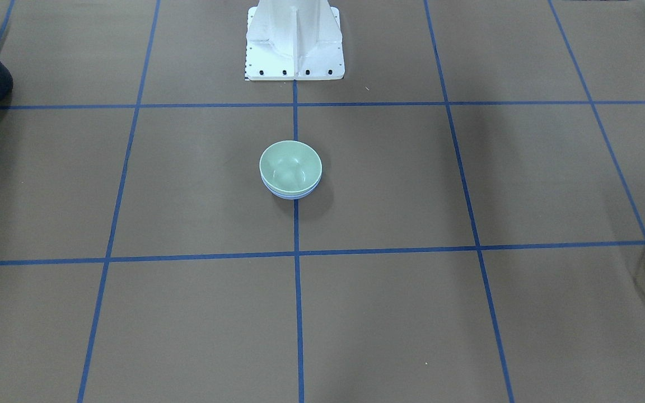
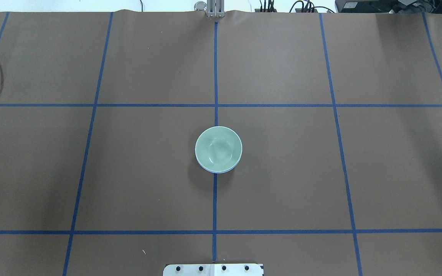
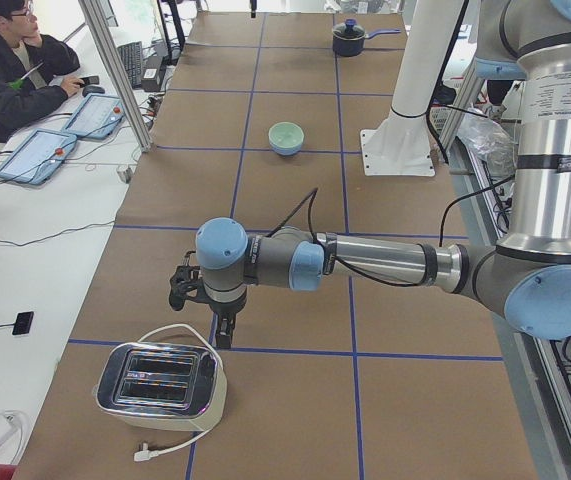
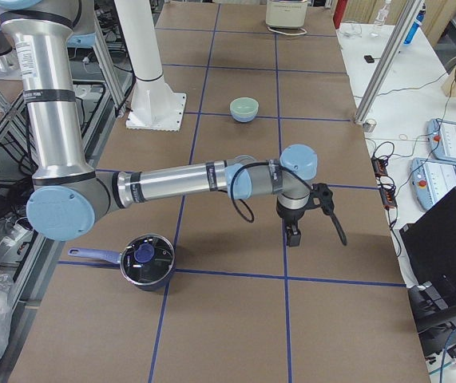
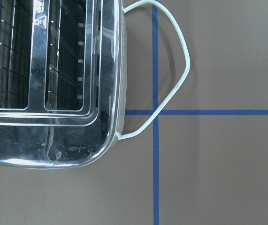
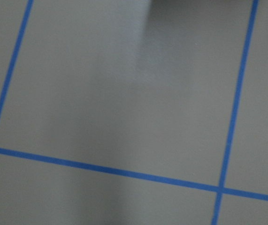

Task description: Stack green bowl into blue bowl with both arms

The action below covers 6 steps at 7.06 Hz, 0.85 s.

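- The left hand (image 3: 223, 342) is hanging beside the toaster (image 3: 160, 390); released or clenched, I cannot tell.
- On the bench (image 2: 129, 172), the green bowl (image 2: 218, 148) is sitting nested in the blue bowl (image 1: 293, 196); stacking is looking finished.
- The right hand (image 4: 292, 238) is hanging at the far end, grip equally unclear; only parking is remaining.

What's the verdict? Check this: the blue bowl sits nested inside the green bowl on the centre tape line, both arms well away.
Wrong on nesting: the green bowl sits inside the blue bowl, whose rim peeks out beneath it, per the exterior front-facing view. It is on the centre tape line, the left arm and right arm well away.
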Tool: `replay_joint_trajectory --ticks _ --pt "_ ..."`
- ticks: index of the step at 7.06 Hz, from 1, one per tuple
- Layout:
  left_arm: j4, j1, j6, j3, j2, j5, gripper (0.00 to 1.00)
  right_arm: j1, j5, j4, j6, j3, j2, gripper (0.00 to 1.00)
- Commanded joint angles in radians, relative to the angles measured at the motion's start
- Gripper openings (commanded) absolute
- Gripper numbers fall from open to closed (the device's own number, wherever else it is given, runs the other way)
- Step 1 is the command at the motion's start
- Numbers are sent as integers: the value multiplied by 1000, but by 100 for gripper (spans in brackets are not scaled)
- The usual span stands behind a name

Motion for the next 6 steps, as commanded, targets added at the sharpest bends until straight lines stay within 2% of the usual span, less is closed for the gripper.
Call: replay_joint_trajectory --ticks 1,6 --pt "-14 -1 5 2 38 -9 99 56 -8 6 -69 2 -128 100" --pt "-15 -1 10 2 58 -8 99 60 -9 6 -57 13 -142 100"
